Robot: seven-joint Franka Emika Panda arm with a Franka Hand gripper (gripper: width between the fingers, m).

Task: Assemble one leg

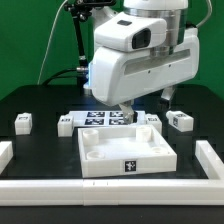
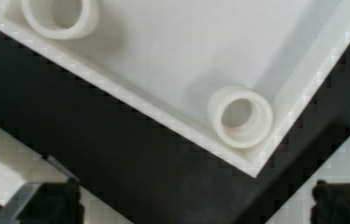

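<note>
Exterior view. Shows gripper (image 1: 124, 106) low over the far side of the tray part (image 1: 100, 165), both fingers showing below the hand; jaws open here. Notes four loose blocks on the table (image 1: 40, 105); nearest leg (image 1: 152, 120) near the end of the marker board (image 1: 105, 118), untouched. Wrist view. Shows fingers (image 2: 35, 205) spread wide, nothing between them, above a tray corner and its socket (image 2: 243, 116). Suggests an approach pose: open for a pick, not yet aligned with any leg.

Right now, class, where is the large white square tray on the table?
In the exterior view, the tray sits in the centre, behind the white frame bar, on the black table, just in front of the marker board.
</note>
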